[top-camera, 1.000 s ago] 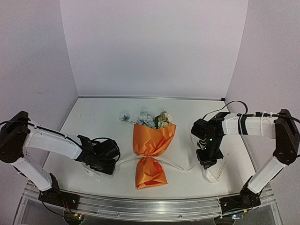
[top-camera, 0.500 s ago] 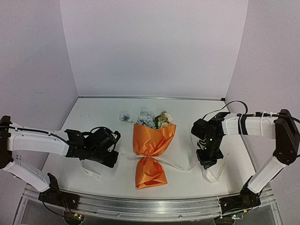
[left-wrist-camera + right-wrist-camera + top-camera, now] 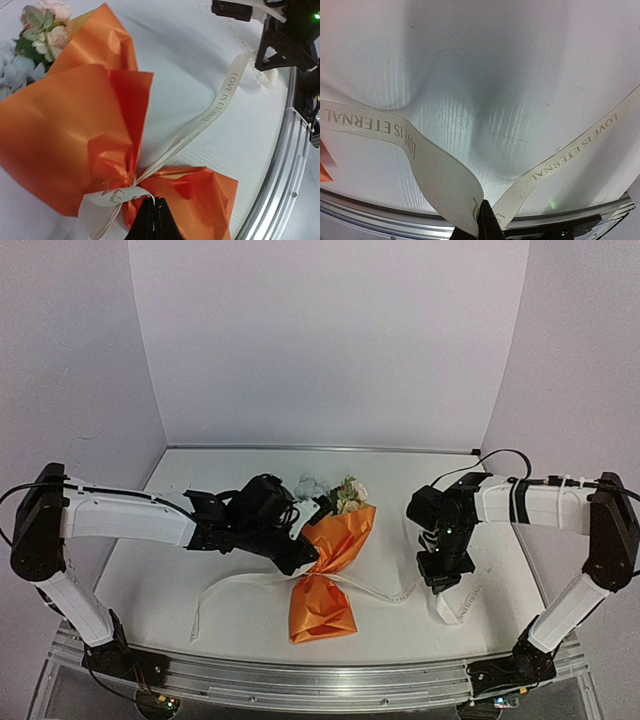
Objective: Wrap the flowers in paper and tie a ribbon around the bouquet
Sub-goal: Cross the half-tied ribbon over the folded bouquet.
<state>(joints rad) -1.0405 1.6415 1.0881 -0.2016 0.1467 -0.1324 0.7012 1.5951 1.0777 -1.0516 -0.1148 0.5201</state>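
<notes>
Ribbon point(image 3: 437, 172), flat cream fabric with printed lettering, was pinched in the right gripper point(image 3: 482, 215); left gripper point(image 3: 152, 207), jaws together, sat at the cinched waist of the crinkly orange-paper bouquet point(image 3: 65, 135) just ahead.

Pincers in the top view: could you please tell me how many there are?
2. The left pincer is shut at the tied waist of the bouquet; the right pincer is shut on the ribbon to its right.

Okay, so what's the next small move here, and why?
Probably the right gripper pulls its ribbon end outward: the ribbon lies slack on the table, the wrap at the waist of the bouquet looks loose, and the shut left gripper sits at that crossing to steady it.
</notes>
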